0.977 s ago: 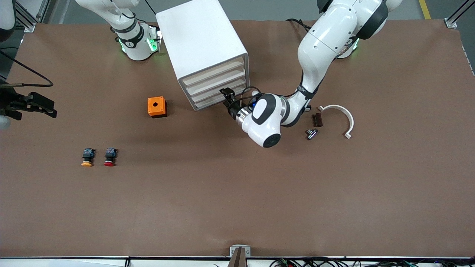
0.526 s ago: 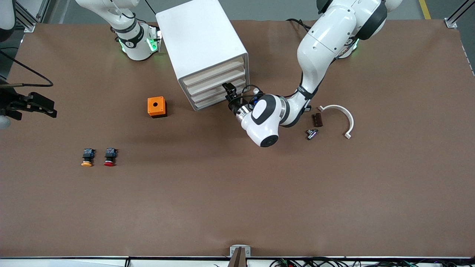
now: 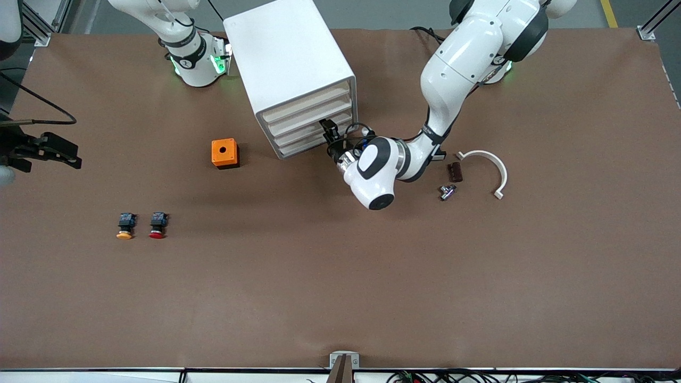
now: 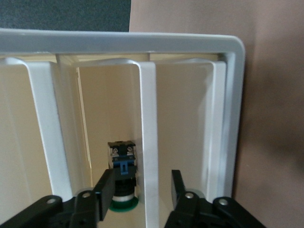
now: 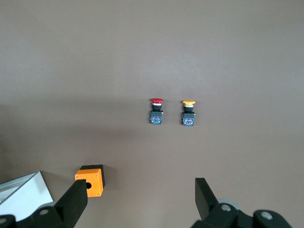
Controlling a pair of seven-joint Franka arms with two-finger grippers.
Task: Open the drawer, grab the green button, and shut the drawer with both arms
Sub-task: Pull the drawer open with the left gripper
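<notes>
The white cabinet [image 3: 290, 64] stands near the arms' bases, its four cream drawer fronts [image 3: 311, 125] all pushed in. My left gripper [image 3: 329, 129] is at the fronts. In the left wrist view it [image 4: 141, 190] is open, one finger on each side of a lower drawer's front lip [image 4: 148, 137], not clamped on it. The green-capped button [image 4: 122, 183] with a black body and blue mark lies inside that drawer, just past one finger [image 4: 105, 190]. My right gripper [image 3: 50, 150] waits open, up in the air at the right arm's end of the table, and in its own wrist view [image 5: 140, 199] holds nothing.
An orange box with a hole [image 3: 224, 153] sits beside the cabinet. A yellow-capped button [image 3: 125, 225] and a red-capped button [image 3: 157, 225] lie nearer the front camera. A white curved piece [image 3: 492, 165], a brown block [image 3: 455, 172] and a small metal part [image 3: 447, 191] lie beside the left arm.
My left gripper has moved in to the drawer fronts, and the left forearm has shifted slightly toward the cabinet. The right arm has not moved.
</notes>
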